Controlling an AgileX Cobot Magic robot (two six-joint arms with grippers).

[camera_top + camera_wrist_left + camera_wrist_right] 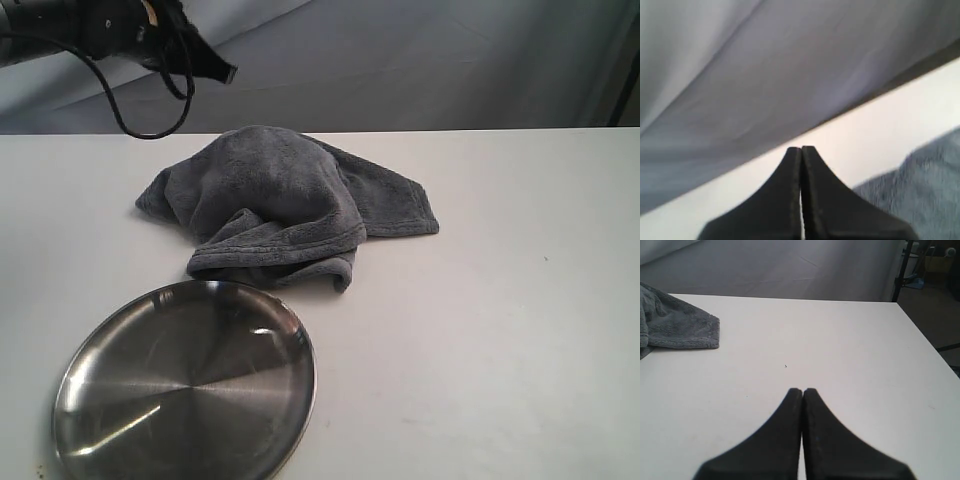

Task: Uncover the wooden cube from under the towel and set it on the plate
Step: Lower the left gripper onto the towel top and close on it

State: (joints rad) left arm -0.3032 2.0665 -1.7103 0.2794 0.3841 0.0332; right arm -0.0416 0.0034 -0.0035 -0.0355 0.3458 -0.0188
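The dark grey towel [285,205] lies bunched in a mound at the middle of the white table, and the wooden cube is hidden from every view. In front of it at the near left rests the round steel plate [120,400], with nothing on it. My left gripper [222,70] hangs high over the table's far left, above and left of the towel, jaws shut and empty; its wrist view shows the shut gripper [801,149] and a towel [925,190] corner. My right gripper [802,390] is shut and empty over bare table, with the towel's edge [680,325] off to one side; the exterior view does not show it.
A grey cloth backdrop [420,60] hangs behind the table. The table's far edge [790,297] and side edge [925,350] show in the right wrist view, with a dark stand [902,270] beyond.
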